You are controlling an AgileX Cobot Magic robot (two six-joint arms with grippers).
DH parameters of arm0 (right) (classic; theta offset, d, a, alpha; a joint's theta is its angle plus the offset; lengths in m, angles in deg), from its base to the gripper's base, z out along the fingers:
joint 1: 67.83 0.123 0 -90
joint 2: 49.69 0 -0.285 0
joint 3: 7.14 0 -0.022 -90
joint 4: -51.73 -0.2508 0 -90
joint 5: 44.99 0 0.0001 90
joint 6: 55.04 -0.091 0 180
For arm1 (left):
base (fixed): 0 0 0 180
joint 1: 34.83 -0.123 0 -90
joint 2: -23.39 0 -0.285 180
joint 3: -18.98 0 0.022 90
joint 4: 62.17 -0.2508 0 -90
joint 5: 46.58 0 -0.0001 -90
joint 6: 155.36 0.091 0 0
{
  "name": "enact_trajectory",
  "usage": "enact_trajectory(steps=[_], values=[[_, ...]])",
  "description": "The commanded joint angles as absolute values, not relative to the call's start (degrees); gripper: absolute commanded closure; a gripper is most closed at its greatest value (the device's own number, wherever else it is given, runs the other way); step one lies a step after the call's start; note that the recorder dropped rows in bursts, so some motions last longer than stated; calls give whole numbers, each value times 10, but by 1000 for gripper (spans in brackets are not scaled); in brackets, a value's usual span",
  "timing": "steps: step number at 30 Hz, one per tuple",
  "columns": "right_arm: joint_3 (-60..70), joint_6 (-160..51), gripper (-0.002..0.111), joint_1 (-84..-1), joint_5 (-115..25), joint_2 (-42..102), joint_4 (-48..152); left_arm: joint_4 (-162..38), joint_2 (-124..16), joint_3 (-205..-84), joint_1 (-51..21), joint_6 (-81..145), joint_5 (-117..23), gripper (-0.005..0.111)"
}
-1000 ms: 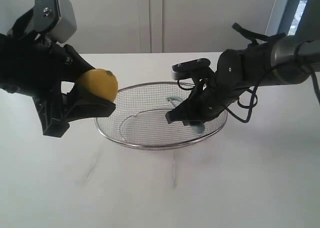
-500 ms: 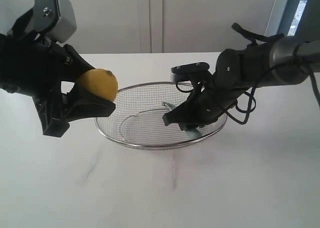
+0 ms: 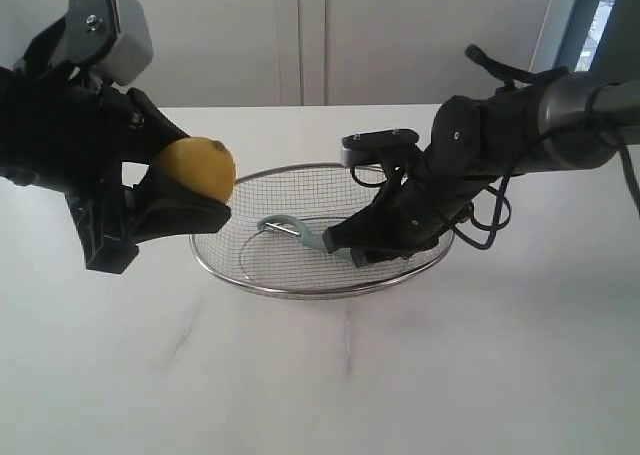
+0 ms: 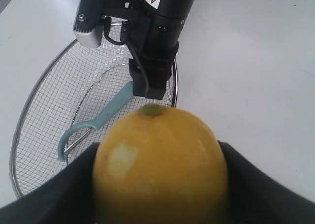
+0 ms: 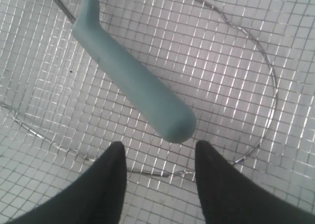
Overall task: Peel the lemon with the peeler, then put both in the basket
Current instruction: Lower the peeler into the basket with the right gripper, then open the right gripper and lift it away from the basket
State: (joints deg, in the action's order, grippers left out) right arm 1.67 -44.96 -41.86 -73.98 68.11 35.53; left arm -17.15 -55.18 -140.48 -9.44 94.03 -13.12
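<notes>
One oval lemon [image 3: 196, 168] clamped in the left pincer [image 3: 201, 181] — right pincer [image 5: 158, 151] parted over the teal peeler [image 5: 132, 86] on basket [image 3: 292, 290] mesh

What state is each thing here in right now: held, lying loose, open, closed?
lemon: held up above the table, beside the basket; one pale patch on its skin.
peeler: lying loose in the basket.
basket: standing on the table, only the peeler inside.
left gripper: shut on the lemon.
right gripper: open, low in the basket, just clear of the peeler.
</notes>
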Motion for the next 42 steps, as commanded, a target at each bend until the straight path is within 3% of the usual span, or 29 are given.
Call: enact_trajectory(steps=[1,42], values=[[6,-445,65,-416,-765,679,333,-160,-545,-1404,-95,937,-124,107],[-27,-409,65,-416,-863,609,310,-160,-545,-1404,-95,936,-123,107]])
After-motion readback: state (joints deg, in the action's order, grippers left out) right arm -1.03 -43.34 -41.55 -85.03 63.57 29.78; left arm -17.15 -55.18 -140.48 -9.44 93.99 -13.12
